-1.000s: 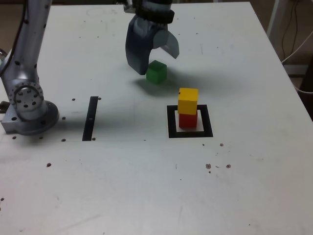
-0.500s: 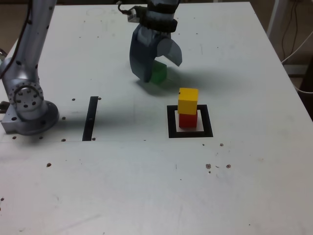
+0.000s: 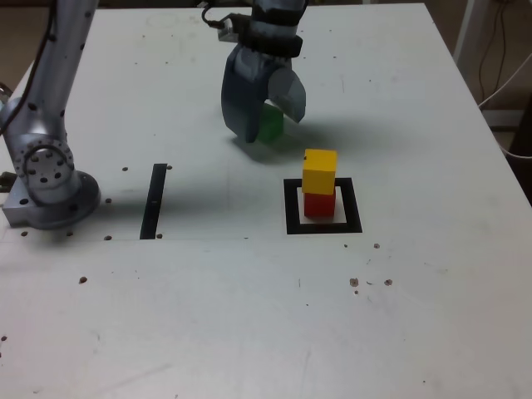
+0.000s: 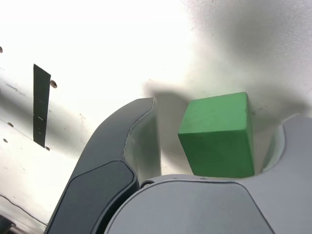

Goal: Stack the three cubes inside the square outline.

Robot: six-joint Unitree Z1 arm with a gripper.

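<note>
Exterior view: the claw (image 3: 264,116) sits low over the green block (image 3: 270,125), well back from the yellow-on-red stack inside the square outline (image 3: 323,226). Wrist view: the block (image 4: 218,135) lies between parted jaws, gaps showing both sides, nothing gripped.

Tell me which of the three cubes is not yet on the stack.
The small green cube, alone on the white table between the hand's jaws. The yellow cube sits atop the red cube.
</note>
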